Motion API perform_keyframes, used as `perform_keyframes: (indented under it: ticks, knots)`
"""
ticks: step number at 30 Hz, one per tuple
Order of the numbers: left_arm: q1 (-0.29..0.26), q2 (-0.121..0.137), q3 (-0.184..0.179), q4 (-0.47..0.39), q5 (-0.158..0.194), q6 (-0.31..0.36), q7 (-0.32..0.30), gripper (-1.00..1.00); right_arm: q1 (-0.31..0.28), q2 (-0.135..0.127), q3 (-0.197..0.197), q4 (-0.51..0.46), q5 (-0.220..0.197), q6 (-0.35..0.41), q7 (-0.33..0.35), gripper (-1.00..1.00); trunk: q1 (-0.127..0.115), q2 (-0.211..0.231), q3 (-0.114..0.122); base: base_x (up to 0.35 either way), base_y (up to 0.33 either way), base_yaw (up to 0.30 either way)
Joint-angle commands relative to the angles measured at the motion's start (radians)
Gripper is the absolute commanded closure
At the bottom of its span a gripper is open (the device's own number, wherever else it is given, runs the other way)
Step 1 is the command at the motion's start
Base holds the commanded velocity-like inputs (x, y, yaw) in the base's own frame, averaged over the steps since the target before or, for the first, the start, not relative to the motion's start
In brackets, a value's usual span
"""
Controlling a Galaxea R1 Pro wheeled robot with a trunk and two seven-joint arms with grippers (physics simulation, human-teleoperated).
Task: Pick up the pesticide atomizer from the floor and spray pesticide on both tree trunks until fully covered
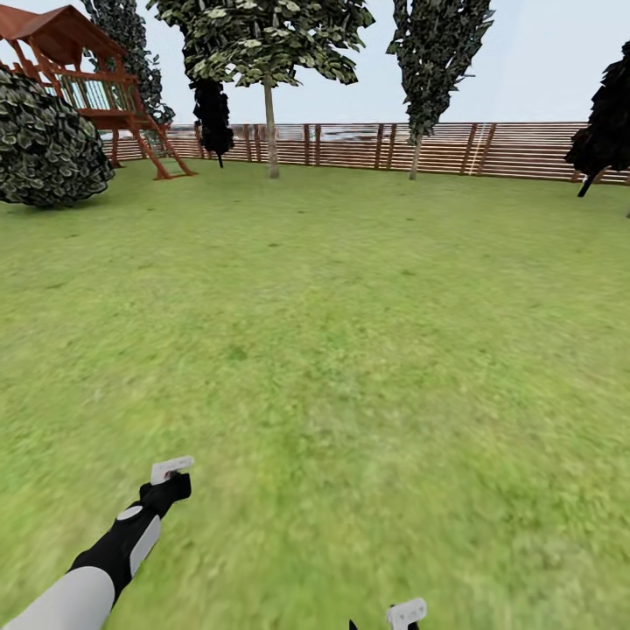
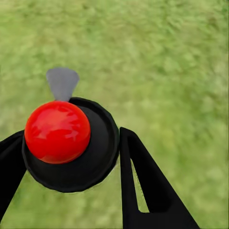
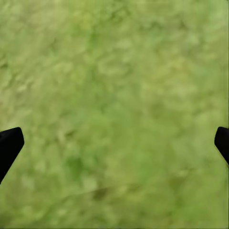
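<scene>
- Currently, our head camera looks over the garden lawn [image 1: 350, 332], a flat green surface bounded at the far side by a brown slatted wooden fence [image 1: 367, 144].
- Along the fence line we see a broad-crowned tree [image 1: 267, 52] with a thin pale trunk, a tall columnar tree [image 1: 433, 61], and a dark tree [image 1: 604, 114] at the right edge.
- At the far left stand a rounded leafy shrub [image 1: 48, 144] and, behind it, a red-brown wooden play tower [image 1: 87, 79] with a ladder.
- Our left arm [image 1: 105, 551] extends over the grass at the lower left of the head view, with black and white segments and a whitish piece at its end.
- In the left wrist view, our left gripper [image 2: 71, 157] has its two black fingers [image 2: 148, 186] closed against a round black body topped by a glossy red dome; we take this for the pesticide atomizer [image 2: 71, 143], although its colours differ from what we expected.
- A grey fan-shaped nozzle [image 2: 62, 82] projects from the far side of that body, above blurred grass.
- The held item is therefore off the ground, in our left hand.
- In the right wrist view, our right gripper [image 3: 114, 143] is spread wide: one black fingertip sits at each side edge, with bare grass between them.
- A small whitish part of the right arm's end [image 1: 407, 612] appears at the bottom edge of the head view.
</scene>
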Motion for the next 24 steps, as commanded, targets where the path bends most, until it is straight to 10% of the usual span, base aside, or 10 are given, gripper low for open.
perform_keyframes:
  ticks: [1, 24]
  knots:
    - [0.0, 0.001, -0.001, -0.001, -0.001, 0.0, 0.0, 1.0, 0.0, 0.0, 0.0, 0.0, 0.0, 0.0, 0.0, -1.0, 0.0, 0.0, 0.0, 0.341, 0.0, 0.0]
    - [-0.002, -0.007, 0.011, -0.049, 0.011, -0.004, 0.004, 1.0, 0.0, 0.0, 0.0, 0.0, 0.0, 0.0, 0.0, -1.0, 0.0, 0.0, 0.0, 0.338, 0.066, 0.0]
